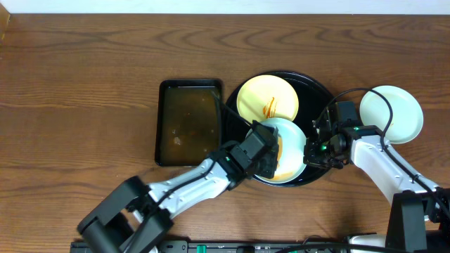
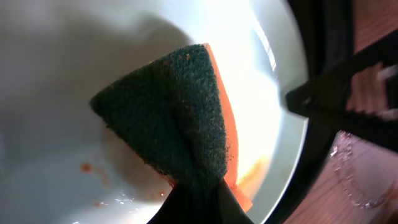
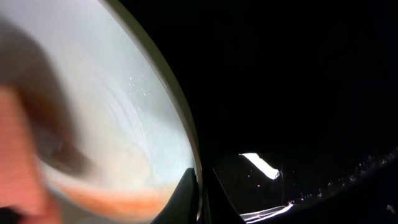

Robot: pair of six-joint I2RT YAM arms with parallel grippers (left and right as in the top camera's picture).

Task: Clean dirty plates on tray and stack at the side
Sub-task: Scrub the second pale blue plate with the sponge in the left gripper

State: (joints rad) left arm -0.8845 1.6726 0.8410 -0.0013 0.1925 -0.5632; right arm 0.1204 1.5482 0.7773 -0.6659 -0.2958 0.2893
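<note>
overhead / layout: tray [image 1: 315, 90] is carrying two plates; yellow plate [image 1: 261, 95] is sitting at its 11 o'clock, streaked orange and not yet wiped; mint plate [image 1: 292, 135] is sitting at its 6 o'clock with both arms on it; side plate [image 1: 391, 112] is lying off the tray on the table [image 1: 84, 84] at 3 o'clock and looks clean; pan [image 1: 161, 123] of brown water is lying at 9 o'clock
overhead / arms: left gripper [image 1: 273, 154] is reaching in from 8 o'clock with the sponge [image 1: 280, 149]; right gripper [image 1: 313, 149] is meeting the mint plate's rim at 3 o'clock; finger state is unreadable from here
left wrist / grasp: fingers are clenching the sponge's tail; green face is turned to the camera and the orange layer is showing on its 3 o'clock edge; the contact face is hidden
left wrist / residue: orange specks are sitting at the sponge's 7 o'clock; a smear is hugging the rim at 5 o'clock
right wrist / grasp: two fingers are straddling the mint plate's rim and, by my read, pinching it; an orange band is showing low on the plate; the sponge is only a blur at 9 o'clock
step: wiping the mint plate; I'd be sweeping towards the 5 o'clock rim smear with light pressure, with the right pinch staying firm so the plate isn't skating on the glossy tray; stopping short of the right fingers
view gaps: only overhead is showing the yellow plate and the stack spot; only the left wrist is showing the specks; both wrists are showing the rim pinch
</note>
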